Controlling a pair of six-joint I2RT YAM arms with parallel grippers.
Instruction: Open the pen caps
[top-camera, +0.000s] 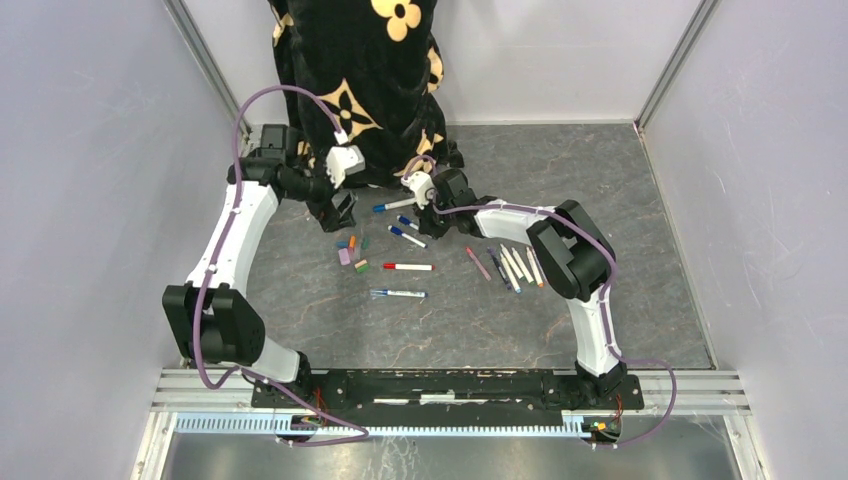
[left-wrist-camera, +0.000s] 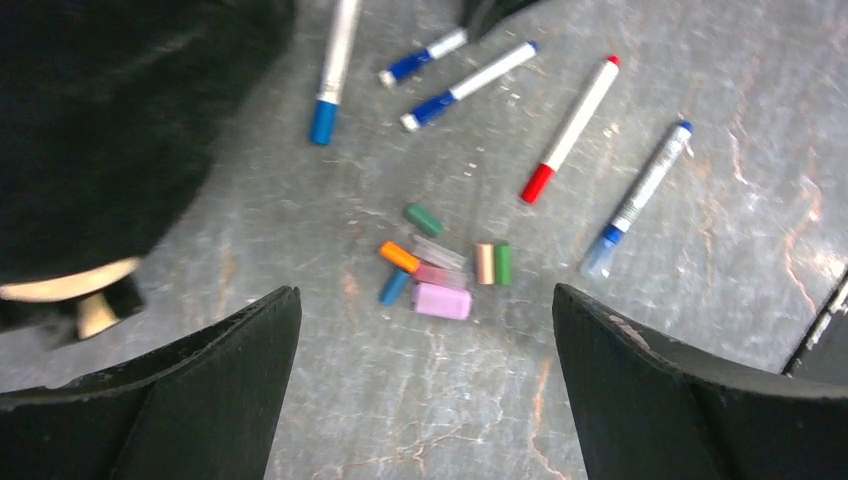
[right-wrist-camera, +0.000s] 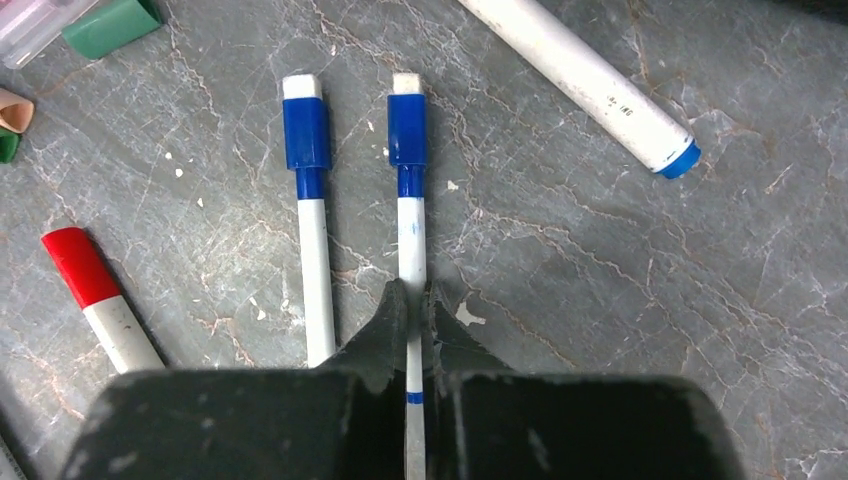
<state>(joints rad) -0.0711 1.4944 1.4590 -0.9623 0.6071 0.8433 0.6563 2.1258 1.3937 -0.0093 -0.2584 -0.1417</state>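
My right gripper is clamped on the white barrel of a pen, with its blue cap on. Grey print on a neighbouring pen seems too blurred to read. My left gripper points down, spread wide above the loose caps.

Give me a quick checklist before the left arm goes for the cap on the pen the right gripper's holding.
1. Right gripper shut on pen barrel: ok.
2. Blue cap on that pen: ok.
3. Left gripper open, empty: ok.
4. Left gripper lined up with that cap: not ok, it hangs over loose caps.
5. Pen lifted off table: not yet.
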